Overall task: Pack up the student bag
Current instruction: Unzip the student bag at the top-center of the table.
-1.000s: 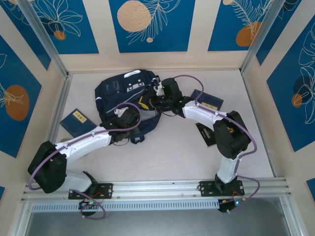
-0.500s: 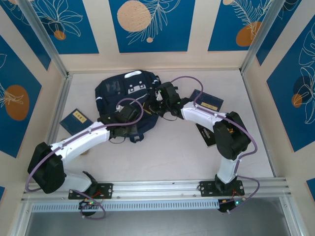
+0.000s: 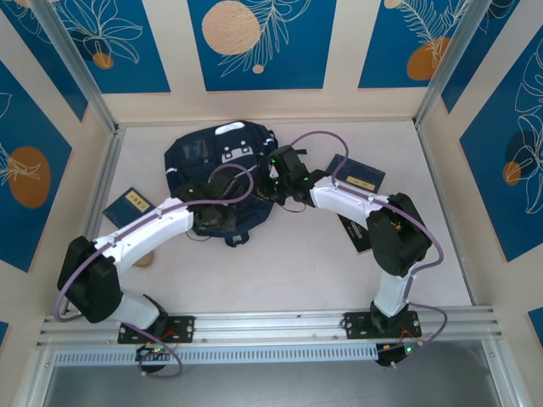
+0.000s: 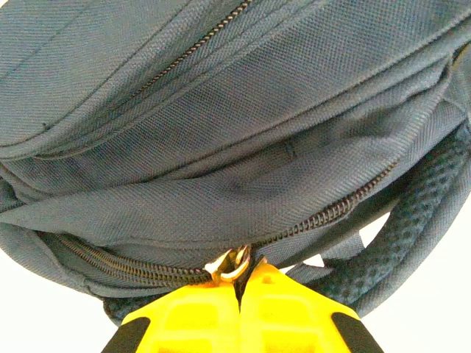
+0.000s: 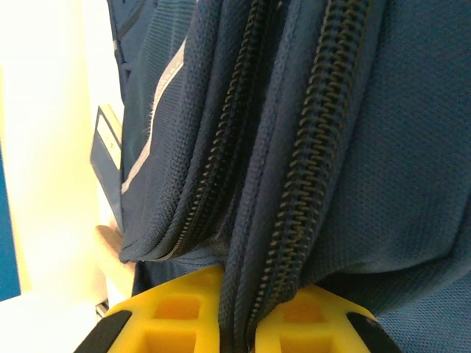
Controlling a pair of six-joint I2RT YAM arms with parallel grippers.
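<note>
Navy fabric: we list one student bag on the desk, directly ahead of both pincers. Our left pincer is closed tight on the metal zipper pull at its tips; our right pincer clamps a zippered fold of that bag.

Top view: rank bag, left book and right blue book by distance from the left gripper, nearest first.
1. bag: centre, its zipper pull pinched by the left gripper.
2. left book: left side.
3. right blue book: far right side.
</note>
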